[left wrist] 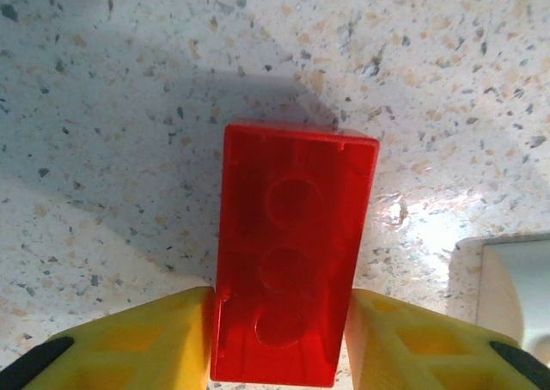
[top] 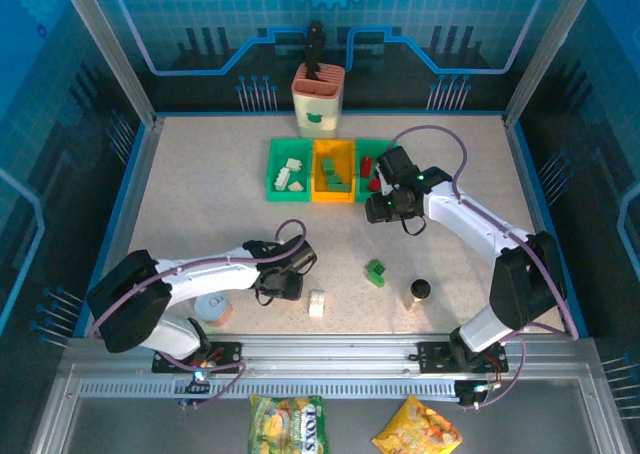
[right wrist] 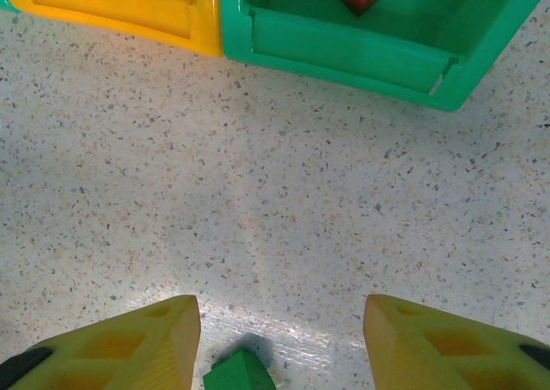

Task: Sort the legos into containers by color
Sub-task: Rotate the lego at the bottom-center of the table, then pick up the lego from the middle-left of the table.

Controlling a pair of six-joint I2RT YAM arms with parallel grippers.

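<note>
Left pincer (left wrist: 279,334) closes on a red lego (left wrist: 292,235) — right pincer (right wrist: 279,321) gapes empty; bag (top: 287,421) reads "TOYS".

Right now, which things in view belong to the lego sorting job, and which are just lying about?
Job: red lego between the left fingers; loose green lego; loose white lego; left green bin; yellow bin; right green bin.
Lying about: black-capped bottle; round tin; cream-and-orange cup; green snack packet; orange snack packet.
</note>
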